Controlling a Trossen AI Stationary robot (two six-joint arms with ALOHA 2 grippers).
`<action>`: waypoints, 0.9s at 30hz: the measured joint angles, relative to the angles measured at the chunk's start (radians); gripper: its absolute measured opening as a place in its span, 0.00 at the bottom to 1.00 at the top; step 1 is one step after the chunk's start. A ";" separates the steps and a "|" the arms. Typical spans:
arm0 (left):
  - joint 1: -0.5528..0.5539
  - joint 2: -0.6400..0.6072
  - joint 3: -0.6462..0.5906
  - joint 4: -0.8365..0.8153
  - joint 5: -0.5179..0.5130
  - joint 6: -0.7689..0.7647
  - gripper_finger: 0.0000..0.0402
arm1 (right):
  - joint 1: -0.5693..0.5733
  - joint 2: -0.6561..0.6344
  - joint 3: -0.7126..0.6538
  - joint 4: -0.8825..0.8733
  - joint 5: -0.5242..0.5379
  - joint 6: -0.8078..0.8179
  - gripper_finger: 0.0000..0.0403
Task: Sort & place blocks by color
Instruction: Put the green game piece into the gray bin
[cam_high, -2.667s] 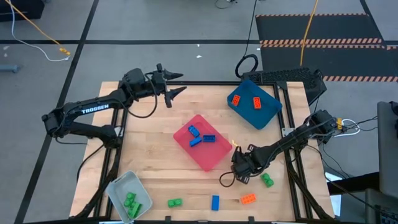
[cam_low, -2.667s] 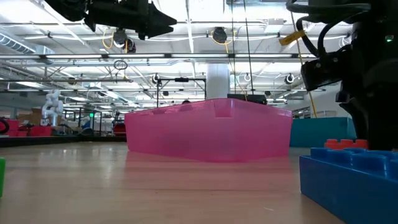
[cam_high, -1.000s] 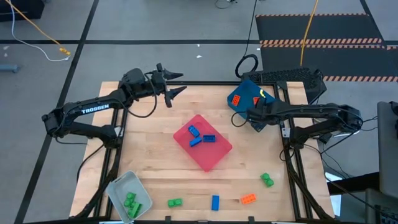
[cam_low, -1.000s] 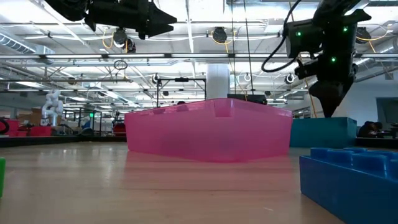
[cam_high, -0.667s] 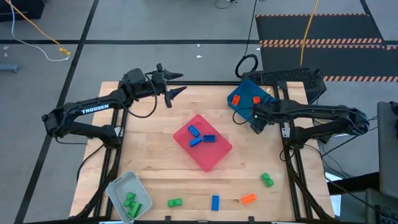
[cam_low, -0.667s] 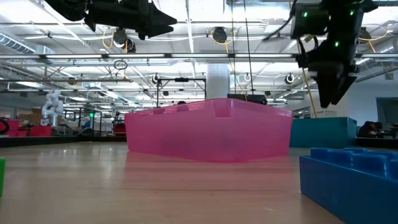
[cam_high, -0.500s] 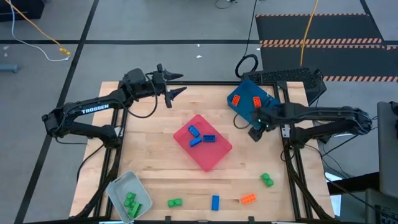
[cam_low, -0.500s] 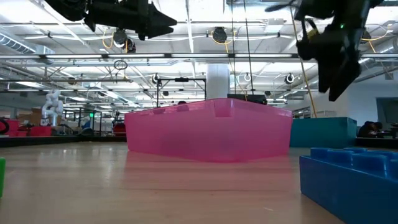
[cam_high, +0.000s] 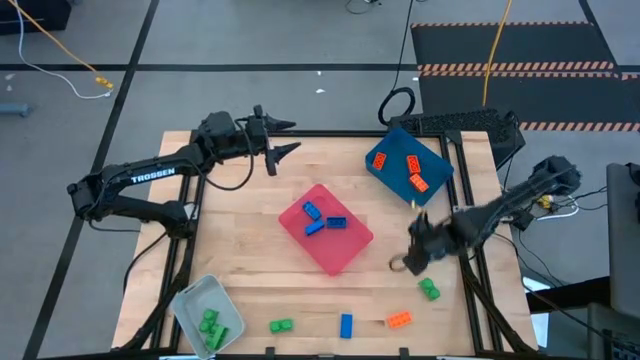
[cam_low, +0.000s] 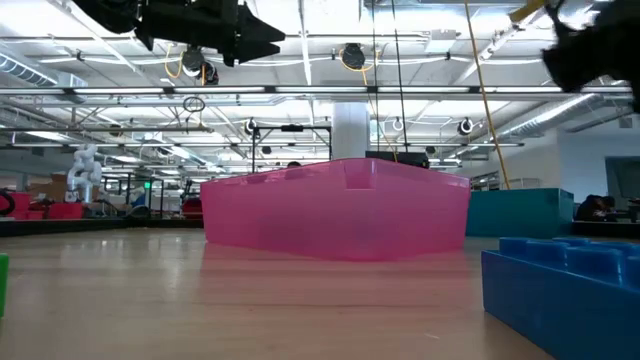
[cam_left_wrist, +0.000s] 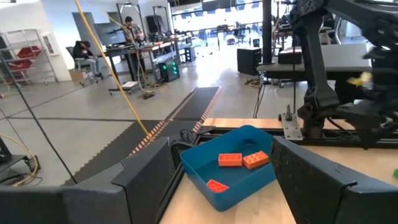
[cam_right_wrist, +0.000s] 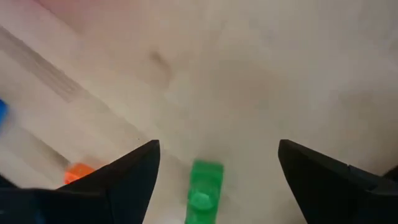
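Note:
The blocks are small studded bricks. A green block (cam_high: 429, 289), an orange block (cam_high: 398, 320), a blue block (cam_high: 346, 325) and another green block (cam_high: 281, 325) lie loose on the table near its front edge. My right gripper (cam_high: 408, 252) hangs open over bare wood, pointing down, just short of the green block (cam_right_wrist: 205, 190). My left gripper (cam_high: 282, 137) stands open and level above the far left of the table, holding nothing. The blue tray (cam_high: 392, 178) has three orange blocks (cam_left_wrist: 242, 160) in it. Blue blocks lie in the pink tray (cam_high: 345, 250), green ones in the grey tray (cam_high: 190, 300).
In the low view the blue block (cam_low: 565, 290) looms close at the right, with the pink tray (cam_low: 335, 212) behind it mid-table. Bare wood lies between the pink tray and the loose blocks. Black frame rails run along the table's sides.
My right gripper has swung from above the blue tray toward the table's near edge and has tipped to point down. It has opened wider. It now hangs by the green block. With the arm gone, the blue tray's three orange blocks show fully.

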 joint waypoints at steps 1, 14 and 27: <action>-0.002 0.000 0.000 0.000 0.000 0.001 0.69 | 0.036 0.021 0.000 0.011 -0.004 0.033 0.79; -0.011 0.000 0.000 0.017 0.000 -0.026 0.69 | 0.232 0.230 -0.001 0.143 -0.137 0.224 0.79; -0.011 0.000 0.000 0.011 0.000 -0.022 0.69 | 0.231 0.319 -0.001 0.155 -0.256 0.157 0.79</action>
